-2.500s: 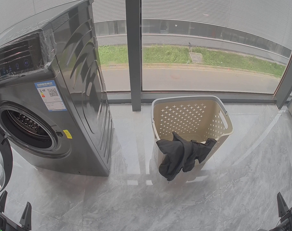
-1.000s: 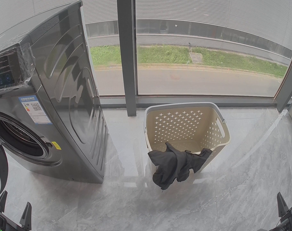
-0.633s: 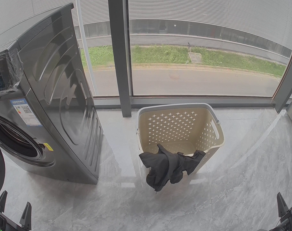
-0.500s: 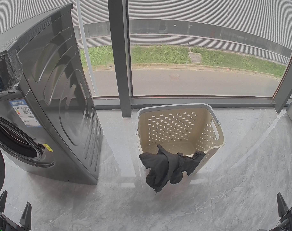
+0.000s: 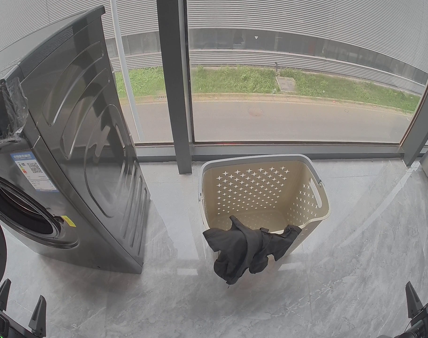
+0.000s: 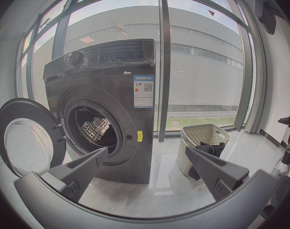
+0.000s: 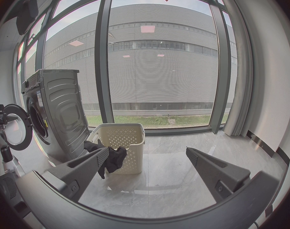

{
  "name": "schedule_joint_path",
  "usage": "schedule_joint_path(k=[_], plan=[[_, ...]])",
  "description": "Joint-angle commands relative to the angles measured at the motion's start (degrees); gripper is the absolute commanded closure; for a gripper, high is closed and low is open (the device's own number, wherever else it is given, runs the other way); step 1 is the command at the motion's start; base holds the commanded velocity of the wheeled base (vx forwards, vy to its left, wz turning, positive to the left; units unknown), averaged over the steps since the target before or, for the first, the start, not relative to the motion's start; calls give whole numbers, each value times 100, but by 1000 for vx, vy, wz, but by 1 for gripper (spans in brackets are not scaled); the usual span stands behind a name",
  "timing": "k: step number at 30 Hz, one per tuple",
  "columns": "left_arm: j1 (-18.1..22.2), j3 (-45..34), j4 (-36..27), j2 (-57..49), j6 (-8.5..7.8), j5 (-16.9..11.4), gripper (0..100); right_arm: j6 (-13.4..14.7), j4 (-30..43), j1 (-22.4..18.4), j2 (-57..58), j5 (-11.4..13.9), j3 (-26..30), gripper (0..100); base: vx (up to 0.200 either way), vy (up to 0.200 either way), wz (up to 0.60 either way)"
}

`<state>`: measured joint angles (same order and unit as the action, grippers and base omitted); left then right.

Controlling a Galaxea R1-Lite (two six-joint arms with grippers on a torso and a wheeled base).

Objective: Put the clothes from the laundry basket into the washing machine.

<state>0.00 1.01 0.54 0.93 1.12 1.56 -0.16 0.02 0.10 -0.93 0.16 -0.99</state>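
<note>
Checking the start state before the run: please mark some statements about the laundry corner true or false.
1. The door of the washing machine is open. True.
2. The dark garment lies flat at the bottom of the basket. False: it hangs over the basket's rim on the robot's side, partly outside.
3. The left gripper holds the garment. False: it is open, empty and away from the basket.
4. The basket stands on the floor by the window. True.
5. The right gripper is shut. False: it is open and holds nothing.
</note>
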Motion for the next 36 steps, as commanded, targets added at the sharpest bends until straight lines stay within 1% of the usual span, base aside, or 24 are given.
schedule_joint_path(k=[1,3,4,7,8,9,10,12,13,14,15,17,20,21,22,23,24,26,27,30,36], plan=[[0,-101,-1,-93,2,2,0,7,-2,8,93,2,99,0,0,0,0],[0,-92,-1,-93,2,2,0,16,-11,8,93,2,99,0,0,0,0],[0,-101,-1,-93,2,2,0,60,-2,-1,93,-51,99,0,0,0,0],[0,-101,8,-93,2,2,0,86,-38,-19,93,-77,99,0,0,0,0],[0,-92,-1,-93,2,2,0,42,-249,-19,93,-25,-86,0,0,0,0],[0,-101,8,-93,2,2,0,25,-512,8,84,-25,-675,0,0,0,0],[0,-101,-1,-93,2,2,0,33,-503,34,-66,2,-1158,0,0,0,0],[0,-101,-1,-93,-7,2,0,51,-178,140,-575,63,-1554,0,0,0,0],[0,-92,-1,-93,-7,2,0,51,50,236,-830,160,-1598,0,0,-200,0],[0,-92,-1,-93,-7,2,0,60,147,307,-980,230,-1580,0,0,-200,0],[0,-101,-1,-93,2,2,0,95,261,491,-1278,362,-1474,0,0,-200,0],[0,-101,-1,-93,2,2,0,262,226,799,-1806,432,-1290,0,0,-200,0],[0,-92,-1,-93,2,2,0,772,121,1194,-2755,485,-1299,0,0,-67,0],[0,-92,-1,-93,2,2,0,921,50,1361,-3098,573,-1343,0,0,0,0],[0,-92,-1,-93,2,2,0,1009,-11,1458,-3291,643,-1369,0,0,0,0],[0,-101,-1,-93,2,2,0,1150,-213,1687,-3731,793,-1395,0,0,0,0],[0,-101,-1,-93,2,2,0,1220,-398,1827,-4047,854,-1395,0,0,0,0],[0,-101,-1,-93,2,2,0,1281,-662,1941,-4416,881,-1369,0,0,0,0],[0,-101,-1,-93,2,-7,0,1308,-960,2012,-4891,889,-1360,0,0,0,0],[0,-92,-10,-93,20,-33,0,1343,-1435,2161,-5734,889,-1360,0,0,0,0],[0,-92,-10,-93,20,-42,0,1352,-2428,2434,-7114,889,-1351,0,0,0,0]])
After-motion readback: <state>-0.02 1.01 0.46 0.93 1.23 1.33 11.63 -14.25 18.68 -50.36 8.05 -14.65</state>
